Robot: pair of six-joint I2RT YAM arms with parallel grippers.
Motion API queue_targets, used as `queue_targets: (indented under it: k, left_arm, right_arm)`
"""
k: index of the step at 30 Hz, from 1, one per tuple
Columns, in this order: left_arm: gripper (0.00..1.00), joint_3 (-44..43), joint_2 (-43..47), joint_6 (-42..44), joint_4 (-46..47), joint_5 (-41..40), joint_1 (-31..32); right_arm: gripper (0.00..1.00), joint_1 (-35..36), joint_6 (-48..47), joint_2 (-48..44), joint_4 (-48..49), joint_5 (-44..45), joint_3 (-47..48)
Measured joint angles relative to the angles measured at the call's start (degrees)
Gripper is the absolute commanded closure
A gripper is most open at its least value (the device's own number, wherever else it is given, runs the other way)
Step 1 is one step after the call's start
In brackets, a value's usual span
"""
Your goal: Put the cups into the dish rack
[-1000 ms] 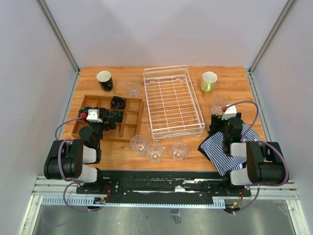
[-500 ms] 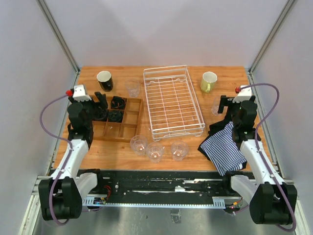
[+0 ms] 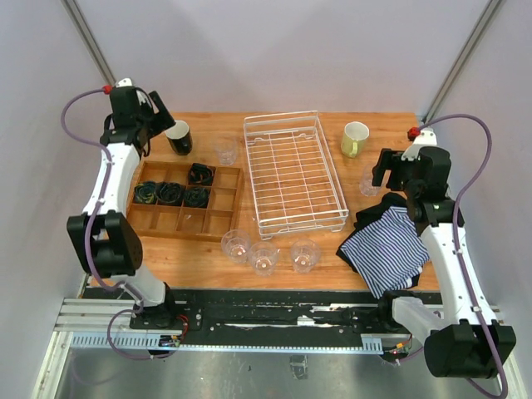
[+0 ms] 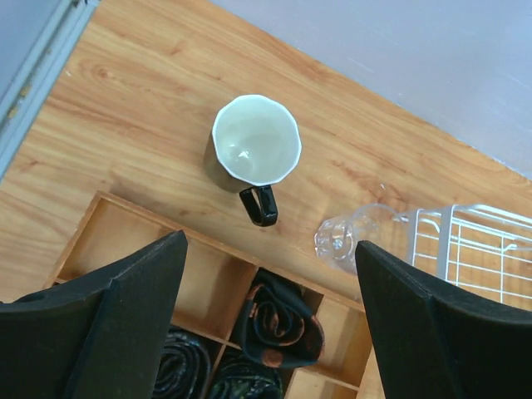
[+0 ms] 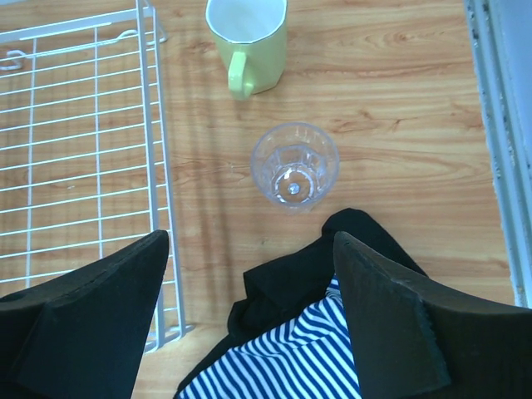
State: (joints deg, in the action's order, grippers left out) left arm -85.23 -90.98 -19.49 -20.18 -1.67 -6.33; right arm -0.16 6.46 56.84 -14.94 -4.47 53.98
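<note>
The black mug (image 3: 178, 137) (image 4: 256, 150) with a white inside stands upright at the far left. My left gripper (image 3: 158, 123) (image 4: 270, 249) hovers open just beside and above it, holding nothing. A clear tumbler (image 3: 224, 150) (image 4: 345, 241) stands between that mug and the white wire dish rack (image 3: 293, 170) (image 4: 474, 249) (image 5: 83, 125). The pale yellow-green mug (image 3: 355, 139) (image 5: 248, 33) is right of the rack. My right gripper (image 3: 384, 170) (image 5: 251, 241) is open and empty above another tumbler (image 3: 369, 183) (image 5: 294, 166). Three tumblers (image 3: 264, 257) stand in front of the rack.
A brown wooden compartment tray (image 3: 184, 218) (image 4: 208, 283) with rolled dark socks (image 4: 278, 320) lies left of the rack. A black and blue-striped cloth (image 3: 386, 249) (image 5: 332, 332) is heaped at the near right, under my right arm. Grey walls enclose the table.
Both arms have unfolded from near their bases. The left reached far back to the black mug; the right rose over the tumbler by the cloth.
</note>
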Motion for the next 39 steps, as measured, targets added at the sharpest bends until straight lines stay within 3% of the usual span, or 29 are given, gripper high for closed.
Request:
queue_targets:
  k: [5, 10, 16, 26, 29, 39]
  left_arm:
    - [0.14, -10.36, -8.52, -5.44, -7.58, 0.37, -0.44]
    - [0.23, -18.80, -17.27, -8.85, -12.92, 1.62, -1.11]
    - [0.37, -20.85, -24.26, -11.21, -16.50, 1.64, -2.49]
    - [0.42, -33.05, -33.81, -12.61, -19.82, 1.38, -3.45]
    - [0.47, -36.46, -36.30, -13.03, -19.85, 1.77, -3.45]
    - [0.55, -38.64, -42.32, -14.16, -20.52, 3.30, -3.45]
  right_arm:
    - [0.21, 0.00, 2.40, 1.14, -4.63, -1.88, 4.15]
    - [0.22, 0.00, 4.13, 1.36, -6.95, -3.67, 6.88]
    - [0.22, 0.00, 5.77, 2.01, -8.17, -5.73, 8.26]
    - [0.21, 0.00, 5.81, 3.52, -9.16, -5.84, 10.64]
    - [0.21, 0.00, 5.81, 3.89, -9.38, -5.84, 10.80]
    - [0.21, 0.00, 5.81, 4.74, -9.38, -5.51, 13.38]
